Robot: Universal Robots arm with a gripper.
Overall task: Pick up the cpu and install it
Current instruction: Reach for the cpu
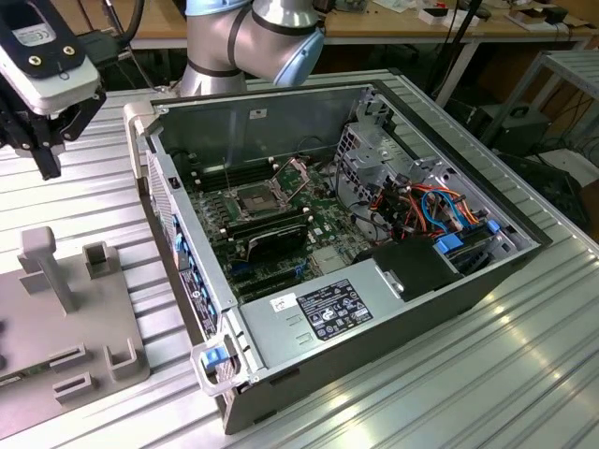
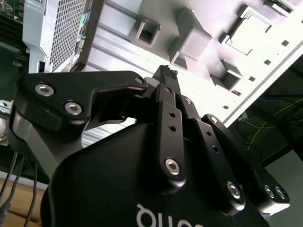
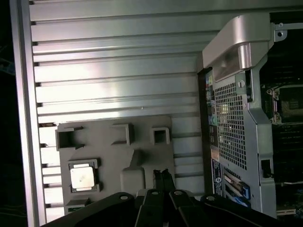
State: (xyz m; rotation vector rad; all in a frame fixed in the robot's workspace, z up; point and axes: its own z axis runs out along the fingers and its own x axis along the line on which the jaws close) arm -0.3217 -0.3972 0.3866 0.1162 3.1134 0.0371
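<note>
The cpu, a small square chip with a silver-grey top, lies flat in a recess of the grey fixture plate; the second wrist view shows the cpu in the same recess. My gripper hangs above the plate, beside the chip and apart from it. Its black fingers are shut together with nothing between them. In the exterior view the gripper hovers at the far left, above the fixture plate. The open computer case holds the black cpu socket with its metal frame lifted.
The fixture plate carries upright grey posts and small box-shaped holders. Inside the case are RAM sticks, coloured cables and a silver-grey power supply. The case's grey wall stands close beside the plate. Ribbed aluminium table all around.
</note>
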